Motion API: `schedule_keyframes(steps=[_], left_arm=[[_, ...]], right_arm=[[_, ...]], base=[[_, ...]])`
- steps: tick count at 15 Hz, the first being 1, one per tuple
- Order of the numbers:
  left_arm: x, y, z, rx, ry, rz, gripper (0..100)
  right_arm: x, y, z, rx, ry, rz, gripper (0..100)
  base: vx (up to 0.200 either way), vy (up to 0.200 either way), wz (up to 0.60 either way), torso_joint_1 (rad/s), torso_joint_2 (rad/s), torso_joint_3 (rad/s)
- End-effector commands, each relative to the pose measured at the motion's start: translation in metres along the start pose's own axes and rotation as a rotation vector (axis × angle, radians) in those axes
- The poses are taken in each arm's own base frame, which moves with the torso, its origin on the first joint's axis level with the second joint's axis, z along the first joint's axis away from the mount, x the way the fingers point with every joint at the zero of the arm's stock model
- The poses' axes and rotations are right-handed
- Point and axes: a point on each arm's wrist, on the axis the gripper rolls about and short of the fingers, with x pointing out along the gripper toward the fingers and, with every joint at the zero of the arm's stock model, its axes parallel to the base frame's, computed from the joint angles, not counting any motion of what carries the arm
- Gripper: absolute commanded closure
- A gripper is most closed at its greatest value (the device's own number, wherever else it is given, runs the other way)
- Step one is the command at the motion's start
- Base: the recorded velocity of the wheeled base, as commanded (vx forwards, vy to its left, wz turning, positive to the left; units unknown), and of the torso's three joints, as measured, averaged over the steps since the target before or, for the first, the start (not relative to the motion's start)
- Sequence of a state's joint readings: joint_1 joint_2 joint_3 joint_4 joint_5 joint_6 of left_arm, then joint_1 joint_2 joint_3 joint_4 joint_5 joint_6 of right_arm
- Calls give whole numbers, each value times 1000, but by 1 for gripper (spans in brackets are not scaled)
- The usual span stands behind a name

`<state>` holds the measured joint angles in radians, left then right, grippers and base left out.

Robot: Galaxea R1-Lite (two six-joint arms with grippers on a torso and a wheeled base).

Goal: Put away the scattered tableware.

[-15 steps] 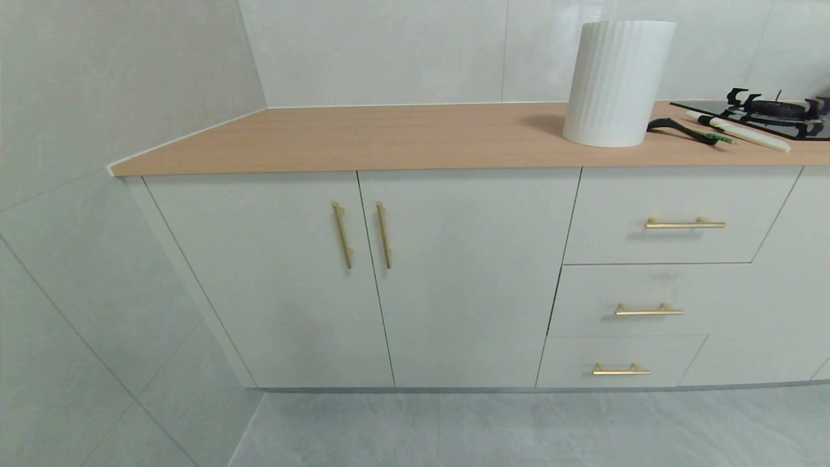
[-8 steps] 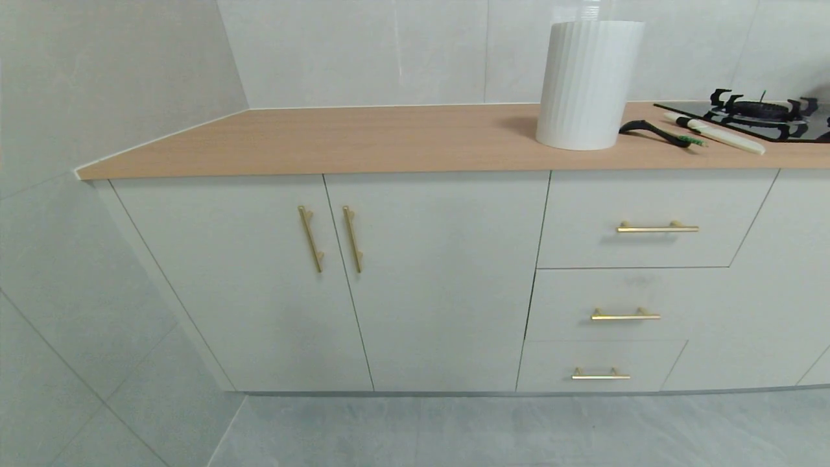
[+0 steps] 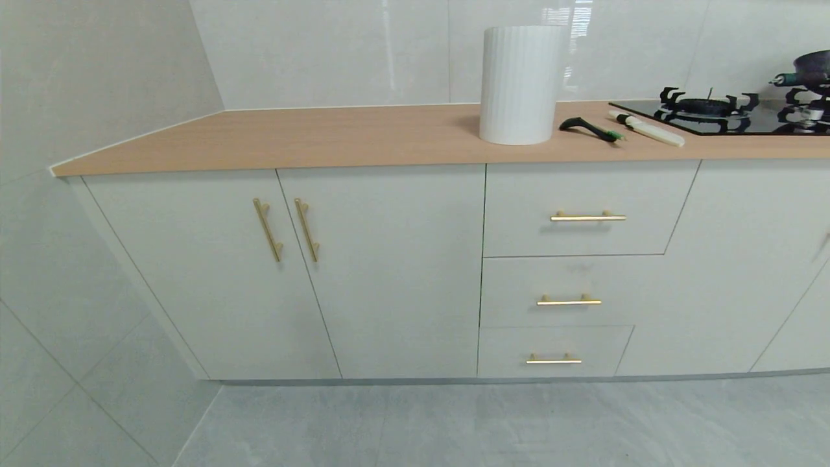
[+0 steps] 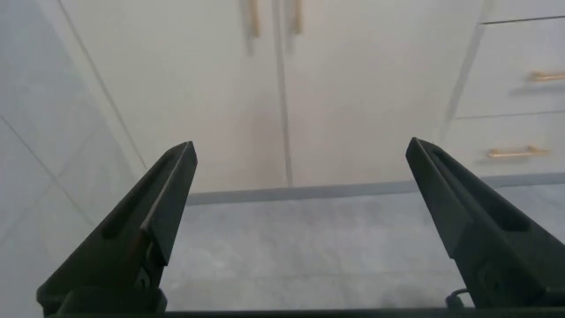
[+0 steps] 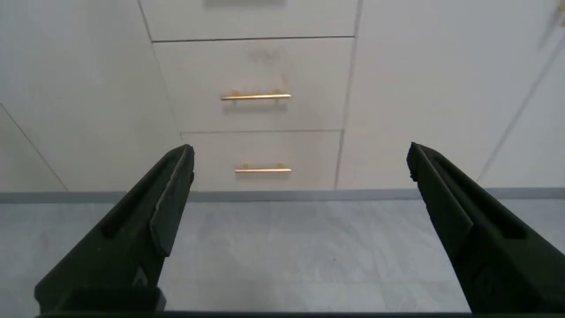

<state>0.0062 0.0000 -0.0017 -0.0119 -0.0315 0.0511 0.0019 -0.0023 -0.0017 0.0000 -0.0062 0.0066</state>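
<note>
Pale wall tiles and a grey floor (image 3: 454, 421) frame a run of white cabinets under a wooden tabletop (image 3: 324, 136). Low over that floor the left hand (image 4: 298, 159) hangs released, its two dark fingers spread wide with nothing between them, facing the double cupboard doors (image 4: 274, 79). The right hand (image 5: 300, 159) is just as wide apart and empty, facing the lower drawers (image 5: 256, 84) with their brass handles. Up on the tabletop, well apart from both hands, stands a tall white ribbed container (image 3: 521, 84). Just to its right lies a black-handled utensil (image 3: 587, 128), and beside that a long white utensil (image 3: 648, 128), close to the edge of the black stove (image 3: 713, 115).
</note>
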Motion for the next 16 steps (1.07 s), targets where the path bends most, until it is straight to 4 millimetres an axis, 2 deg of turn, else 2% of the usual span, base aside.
schedule_keyframes(steps=[1,3,16], left_arm=[[0,0,0,0,1,1,0],[0,0,0,0,1,1,0],[0,0,-1,-1,4,1,0]], right_arm=[[0,0,0,0,3,0,0],[0,0,0,0,3,0,0],[0,0,0,0,3,0,0]], base=[[0,0,0,0,0,0],[0,0,0,0,0,0],[200,0,0,2,0,4]])
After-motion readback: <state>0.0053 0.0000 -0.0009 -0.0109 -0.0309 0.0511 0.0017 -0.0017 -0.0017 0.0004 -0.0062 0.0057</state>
